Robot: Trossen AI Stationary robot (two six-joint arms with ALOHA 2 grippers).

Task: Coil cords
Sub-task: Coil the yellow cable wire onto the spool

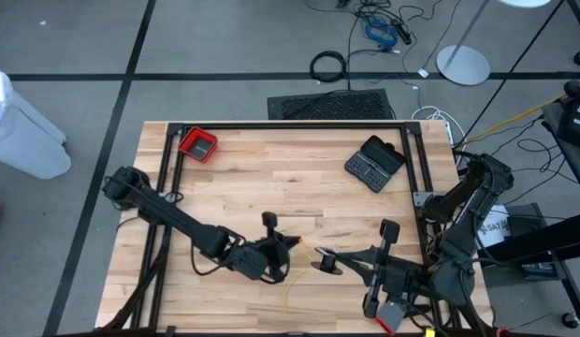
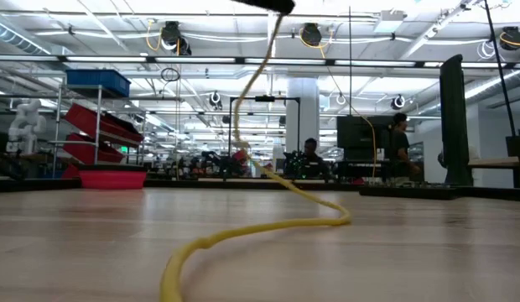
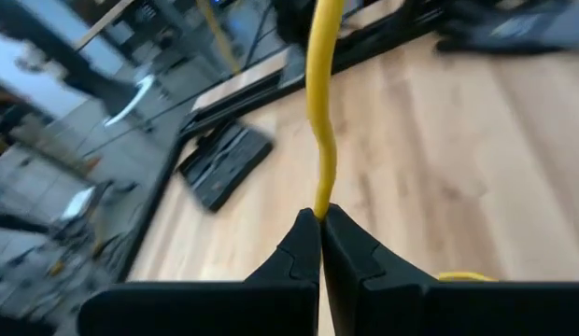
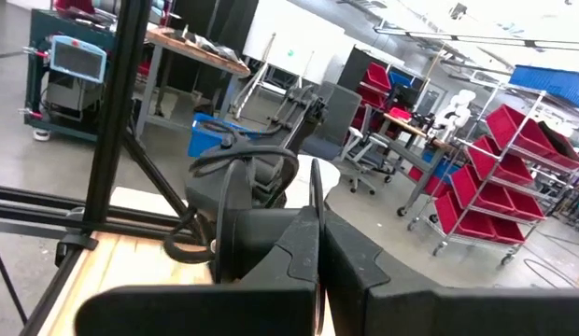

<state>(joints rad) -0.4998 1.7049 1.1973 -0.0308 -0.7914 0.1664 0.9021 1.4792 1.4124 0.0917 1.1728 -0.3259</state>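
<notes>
fingers of the left gripper (image 3: 319,217) are pressed fully together on the yellow cord (image 3: 319,121), which rises straight out from between the tips; the pinch near one end lets the arm lead the rest of the length around, presumably to lay it in a loop. seen from table height, the yellow cord (image 2: 268,226) hangs from above, bends, and trails in a loose s across the wooden table (image 2: 428,252), so most of it still lies uncoiled and slack. from above, the left gripper (image 1: 288,245) sits well above the near-middle of the table with a thin yellow line running off beneath it toward the front edge. the right gripper (image 1: 320,255) points at it from just beside, fingers (image 4: 299,247) closed together and holding a black spool, probably placed as a post or guide for the cord. the black cord cannot be made out. a red tray (image 1: 198,144) and a dark case (image 1: 374,163) lie well apart at the far side, clear of the work.
</notes>
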